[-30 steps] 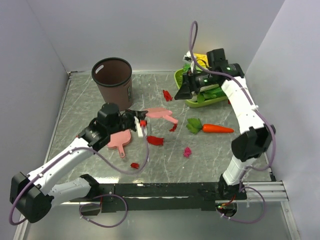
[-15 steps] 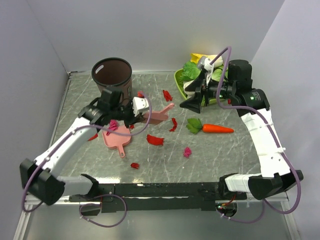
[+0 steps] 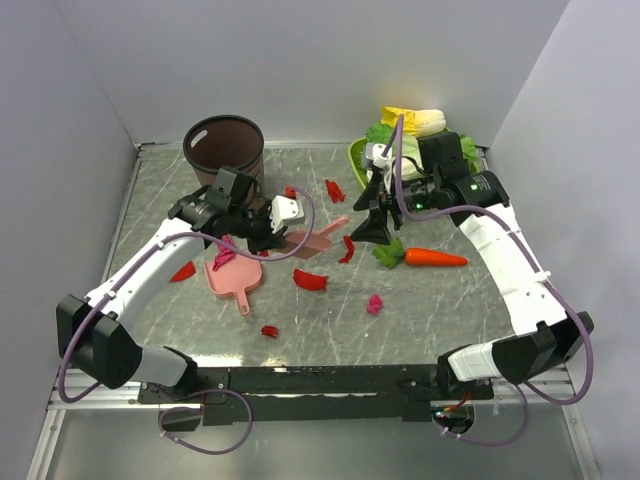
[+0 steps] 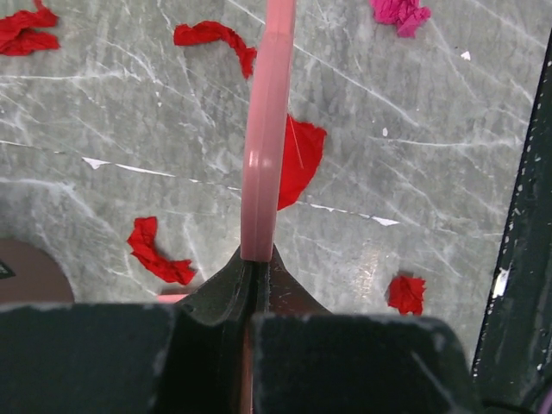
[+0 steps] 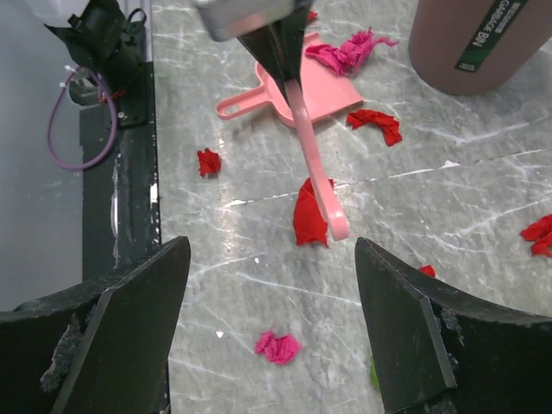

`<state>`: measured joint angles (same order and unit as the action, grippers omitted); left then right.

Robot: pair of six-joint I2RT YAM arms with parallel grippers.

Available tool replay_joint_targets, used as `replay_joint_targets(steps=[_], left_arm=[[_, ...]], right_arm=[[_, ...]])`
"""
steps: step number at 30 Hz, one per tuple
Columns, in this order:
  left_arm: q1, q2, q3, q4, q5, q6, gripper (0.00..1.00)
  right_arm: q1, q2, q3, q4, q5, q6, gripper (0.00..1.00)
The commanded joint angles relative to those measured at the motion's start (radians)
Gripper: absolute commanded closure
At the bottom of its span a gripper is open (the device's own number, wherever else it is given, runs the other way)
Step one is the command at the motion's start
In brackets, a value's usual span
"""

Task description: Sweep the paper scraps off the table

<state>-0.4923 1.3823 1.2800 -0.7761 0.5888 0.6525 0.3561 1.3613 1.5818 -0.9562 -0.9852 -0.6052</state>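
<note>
Grey marble table (image 3: 430, 300) carries scattered paper scraps (image 3: 310, 280) — one magenta bit on the pink dustpan (image 3: 240, 282). Clamped on what seems a pink sweeper (image 4: 267, 129) is the left gripper (image 4: 257, 274); the right gripper (image 5: 272, 254) gapes wide, empty.

The bin (image 3: 224, 150) is set at the far left of the surface (image 3: 440, 310), and the dustpan (image 3: 238, 278) is laid just before it, with one of the paper scraps (image 3: 224, 251) lying on it. A sweeping tool (image 3: 318, 236), clamped between the left fingers (image 4: 216, 297), is stretched rightward from there. The others are scattered around it: left of the dustpan, behind the tool, before it, and near the front rail (image 3: 330, 380). The carrot (image 3: 436, 258) is placed to the right, with the tray (image 3: 356, 156) behind it.
</note>
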Motion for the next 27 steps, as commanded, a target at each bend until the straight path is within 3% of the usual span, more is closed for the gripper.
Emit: replay_joint_targets(steps=[1,11,27], left_arm=[[-0.002,-0.032,0.012,-0.006,0.006,0.061,0.99],[-0.006,-0.045,0.022,0.026,0.005,0.058,0.99],[-0.005,-0.057,0.019,0.032,0.040,0.048,0.99]], right_arm=[[0.021,0.039,0.011,0.057,0.002,-0.027,0.16],[0.113,0.099,0.007,0.105,0.037,-0.015,0.25],[0.122,0.110,-0.052,0.137,0.118,-0.024,0.39]])
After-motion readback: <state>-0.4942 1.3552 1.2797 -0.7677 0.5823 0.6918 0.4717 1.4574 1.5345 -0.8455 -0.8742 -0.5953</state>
